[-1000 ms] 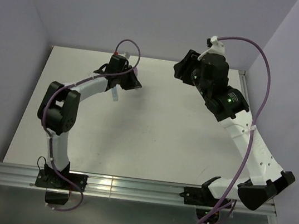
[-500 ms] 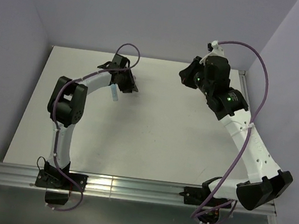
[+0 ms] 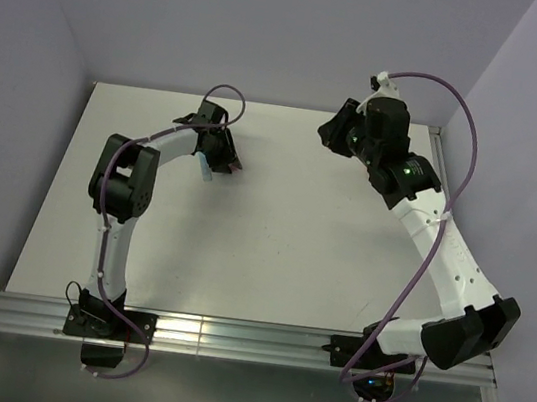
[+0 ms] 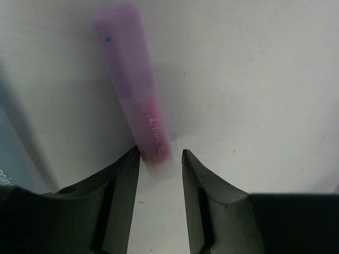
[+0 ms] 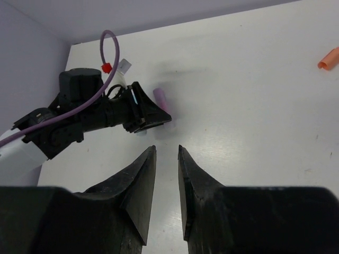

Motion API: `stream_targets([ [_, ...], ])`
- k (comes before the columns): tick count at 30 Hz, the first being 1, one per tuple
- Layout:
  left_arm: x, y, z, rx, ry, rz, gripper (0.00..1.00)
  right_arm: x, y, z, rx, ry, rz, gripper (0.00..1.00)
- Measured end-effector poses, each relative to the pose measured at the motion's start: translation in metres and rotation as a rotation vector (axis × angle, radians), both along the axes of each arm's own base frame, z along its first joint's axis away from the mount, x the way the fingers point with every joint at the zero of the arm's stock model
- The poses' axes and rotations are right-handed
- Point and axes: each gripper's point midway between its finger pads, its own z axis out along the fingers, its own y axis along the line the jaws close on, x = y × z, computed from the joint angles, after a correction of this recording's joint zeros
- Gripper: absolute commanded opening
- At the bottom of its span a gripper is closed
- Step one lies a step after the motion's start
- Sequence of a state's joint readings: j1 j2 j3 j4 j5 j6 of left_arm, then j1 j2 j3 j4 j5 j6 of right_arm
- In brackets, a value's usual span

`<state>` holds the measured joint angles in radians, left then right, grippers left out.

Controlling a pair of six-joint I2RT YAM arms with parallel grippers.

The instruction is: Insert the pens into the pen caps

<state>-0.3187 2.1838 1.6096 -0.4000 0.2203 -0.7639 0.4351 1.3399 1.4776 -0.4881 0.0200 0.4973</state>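
Your left gripper (image 4: 160,153) sits slightly parted about the pink pen (image 4: 135,84); right gripper (image 5: 166,148) barely parted, empty; back off straight, no nudging

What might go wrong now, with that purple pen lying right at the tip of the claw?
1. The left claw has its jaws close on either side of the purple-and-pink plastic pen at its near end, so backing off crookedly may nudge or roll it along the white table.
2. A light blue object lies right beside that claw and might get bumped too.
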Motion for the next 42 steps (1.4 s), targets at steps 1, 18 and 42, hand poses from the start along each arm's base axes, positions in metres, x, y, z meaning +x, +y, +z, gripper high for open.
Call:
stream_targets([
  [1, 0.000, 0.000, 0.000, 0.000, -0.001, 0.000, 0.45, 0.002, 0.000, -0.002, -0.003, 0.005, -0.003, 0.31],
  [18, -0.041, 0.016, 0.090, -0.007, -0.125, -0.036, 0.51, 0.078, -0.066, -0.072, -0.057, 0.175, -0.191, 0.58],
  [42, -0.140, -0.005, 0.161, -0.154, -0.293, -0.232, 0.51, 0.226, -0.247, -0.254, -0.117, 0.523, -0.596, 0.60],
])
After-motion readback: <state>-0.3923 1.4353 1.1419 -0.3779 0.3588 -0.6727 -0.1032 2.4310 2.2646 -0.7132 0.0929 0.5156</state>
